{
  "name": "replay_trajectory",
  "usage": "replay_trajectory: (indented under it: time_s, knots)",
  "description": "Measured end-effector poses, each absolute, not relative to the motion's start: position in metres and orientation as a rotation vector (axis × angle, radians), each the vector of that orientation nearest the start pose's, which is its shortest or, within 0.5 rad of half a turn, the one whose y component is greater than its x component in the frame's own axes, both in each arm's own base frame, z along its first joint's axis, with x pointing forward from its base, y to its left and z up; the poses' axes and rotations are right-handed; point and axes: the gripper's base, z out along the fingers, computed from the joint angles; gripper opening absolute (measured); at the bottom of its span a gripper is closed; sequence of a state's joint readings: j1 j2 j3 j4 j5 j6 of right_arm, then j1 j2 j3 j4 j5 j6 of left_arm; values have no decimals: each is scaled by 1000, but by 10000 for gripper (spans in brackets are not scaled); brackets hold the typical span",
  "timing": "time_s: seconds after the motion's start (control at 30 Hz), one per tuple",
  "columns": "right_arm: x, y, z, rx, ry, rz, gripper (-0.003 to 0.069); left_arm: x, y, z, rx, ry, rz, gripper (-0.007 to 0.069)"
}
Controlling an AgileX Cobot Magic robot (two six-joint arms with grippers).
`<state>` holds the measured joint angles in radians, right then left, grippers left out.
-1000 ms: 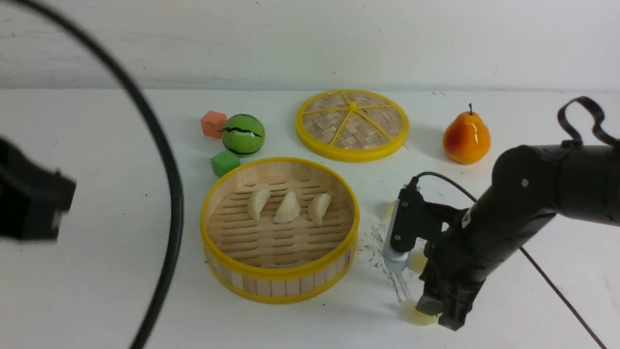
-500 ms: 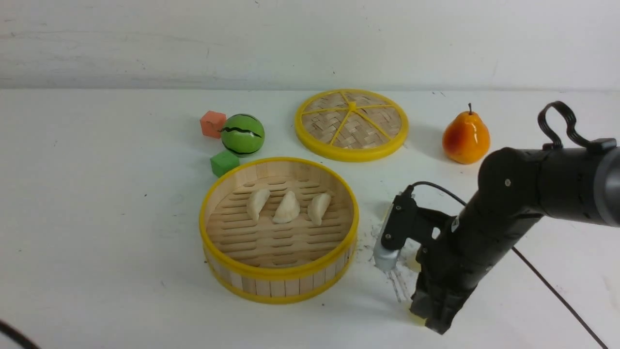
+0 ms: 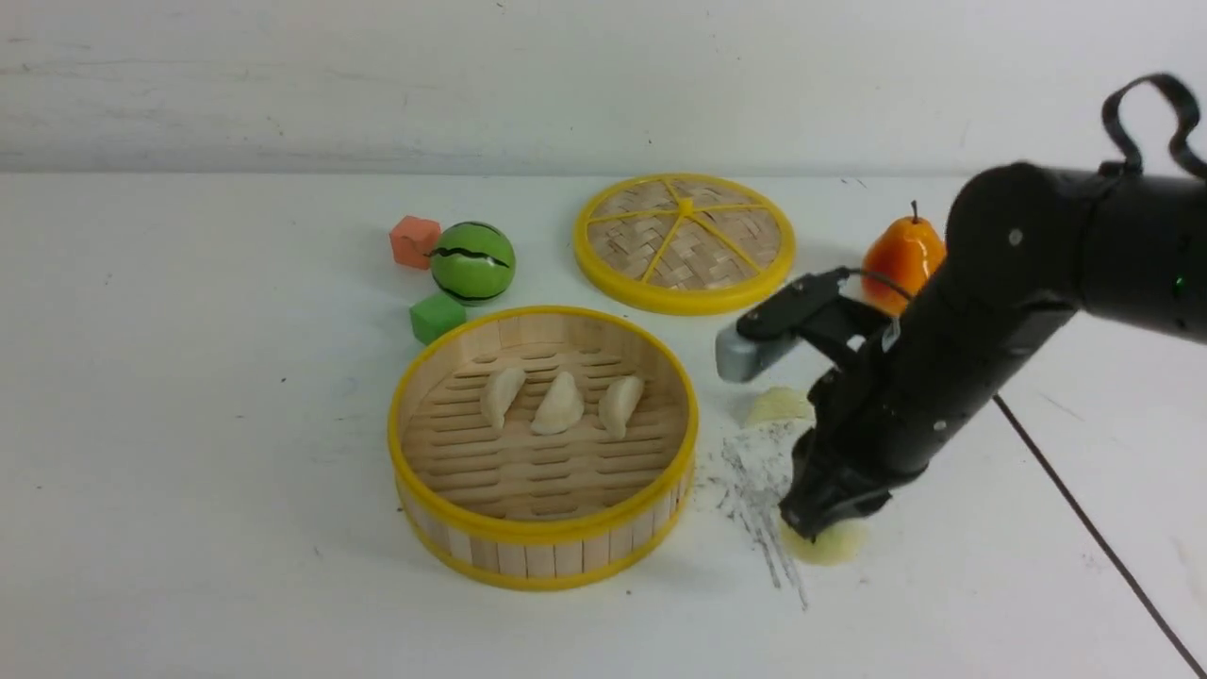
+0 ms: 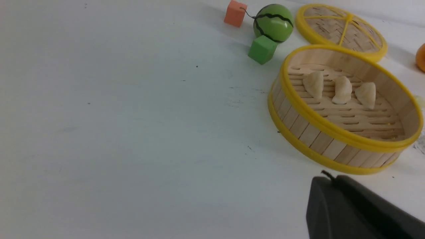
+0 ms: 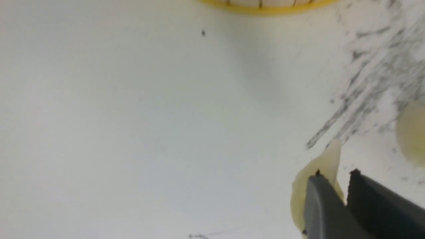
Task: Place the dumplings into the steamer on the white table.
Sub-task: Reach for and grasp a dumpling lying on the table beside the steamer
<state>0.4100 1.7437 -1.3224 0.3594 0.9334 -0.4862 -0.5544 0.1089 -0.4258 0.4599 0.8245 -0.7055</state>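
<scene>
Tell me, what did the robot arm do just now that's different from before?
The right gripper closed on a yellow-green dumpling and shifted it from its spot. The arm's wrist lifted, uncovering another dumpling. The left arm left the front view. The steamer, its three dumplings and the lid stayed put.

Bright, diffuse light, soft shadows beside the steamer (image 3: 545,558); right wrist view is blurred.

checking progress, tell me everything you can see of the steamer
The steamer is a round, shallow basket, seemingly bamboo: yellow rims top and bottom, wooden-strip wall, slatted floor. It sits upright and lidless on the white table, holding three cream dumplings in a row on its floor.
</scene>
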Motion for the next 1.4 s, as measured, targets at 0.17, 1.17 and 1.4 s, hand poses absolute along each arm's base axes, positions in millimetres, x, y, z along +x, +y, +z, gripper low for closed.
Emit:
replay_trajectory:
  time_s: [0.17, 1.17, 1.4]
  knots:
    - [328, 194, 281, -762, 2467, 694, 3, 38, 12, 280, -53, 1924, -309, -15]
    - [292, 211, 195, -459, 2897, 321, 301, 38, 11, 281, -50, 1916, -311, -10]
    - [295, 226, 187, -458, 2816, 357, 474, 38, 11, 281, -49, 1914, -312, -3]
